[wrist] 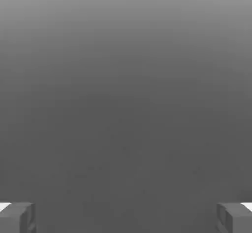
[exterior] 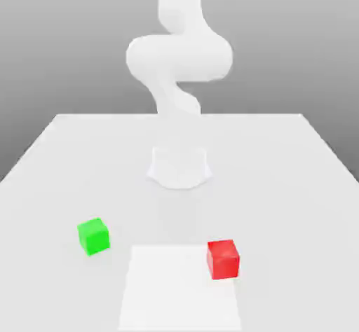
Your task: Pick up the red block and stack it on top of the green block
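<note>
The gripper (wrist: 126, 218) stands open in the hand view, its two fingertips wide apart with nothing between them; in the exterior view the arm (exterior: 179, 57) rises from its base (exterior: 179, 168), away from both blocks. Out on the worktop (exterior: 280, 176), the red block (exterior: 223, 260) sits toward the near edge, on the exterior view's right; it lies by the right-hand side of a pale square patch (exterior: 179, 295), partly over that side, and well apart from the other block. The green block (exterior: 94, 237) rests toward the exterior view's left, a little farther from the near edge, nothing on top of it; it is turned somewhat askew to the worktop's edges.

The red block looks stiff and probably light; its glossy, plain faces may be a little slippery, though nothing about it suggests that it is fragile; a firm, even squeeze should serve without denting it. The best hold is likely across two opposite upright faces, at about mid-height and centred, so that it neither twists nor tips; the approach should come from straight above, with the jaws squared to those faces. A corner grip could spin it loose; its flat underside should then settle well on the green block's flat top, if lowered level.
</note>
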